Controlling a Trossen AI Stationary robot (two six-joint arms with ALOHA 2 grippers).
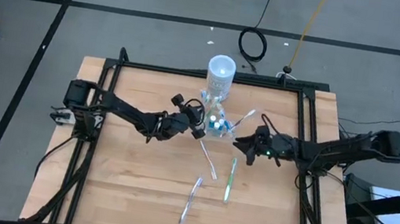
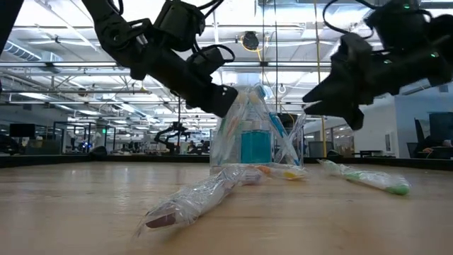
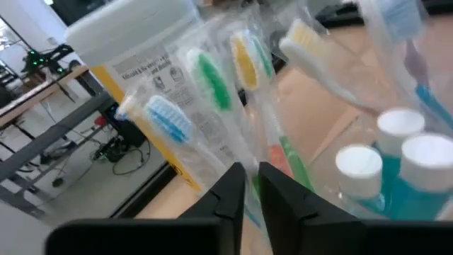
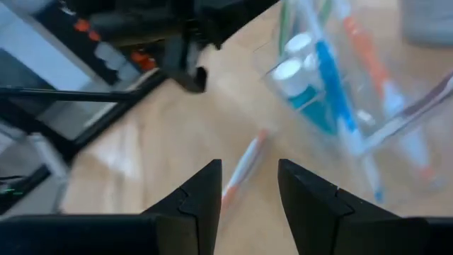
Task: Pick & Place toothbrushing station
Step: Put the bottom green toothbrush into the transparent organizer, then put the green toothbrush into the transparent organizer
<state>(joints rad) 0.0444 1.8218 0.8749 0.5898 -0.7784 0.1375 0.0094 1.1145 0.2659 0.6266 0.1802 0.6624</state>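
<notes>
The left end effector (image 3: 251, 185), narrowly parted at the container (image 1: 216, 124), should let its wrapped toothbrush (image 3: 212, 81) drop in cleanly, while the right end effector (image 4: 249, 190) is partly open, empty.

White cylinder (image 3: 134, 42): printed label with lines of small dark text, present but too blurred to read. No other text, brand, number or sign legible in any view.
</notes>
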